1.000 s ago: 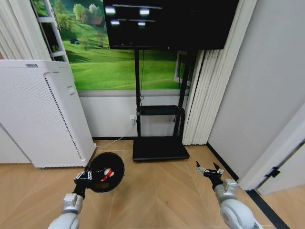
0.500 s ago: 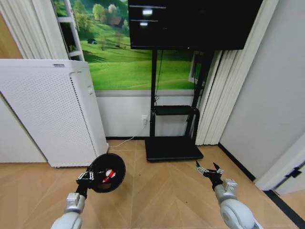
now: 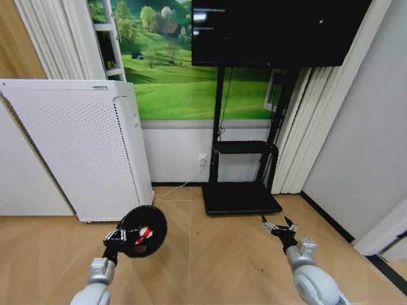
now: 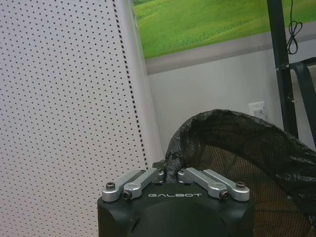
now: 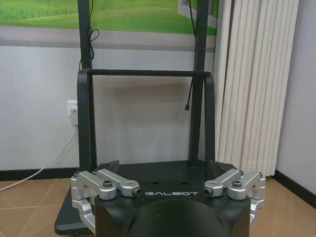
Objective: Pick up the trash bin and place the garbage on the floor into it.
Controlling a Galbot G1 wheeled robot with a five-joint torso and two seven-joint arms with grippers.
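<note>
One trash bin (image 3: 142,230), black and lined, hangs clear of the floor (image 3: 210,267) at about 7 o'clock in my head view, its mouth tipped toward me with a red-and-white piece (image 3: 143,233) inside. My left gripper (image 3: 114,238) is pinched tight on the rim at 8 o'clock. My right gripper (image 3: 278,229) sits at 4 o'clock, spread wide and empty. No loose garbage lies on the visible parquet, so I judge neither arm nearer.
</note>
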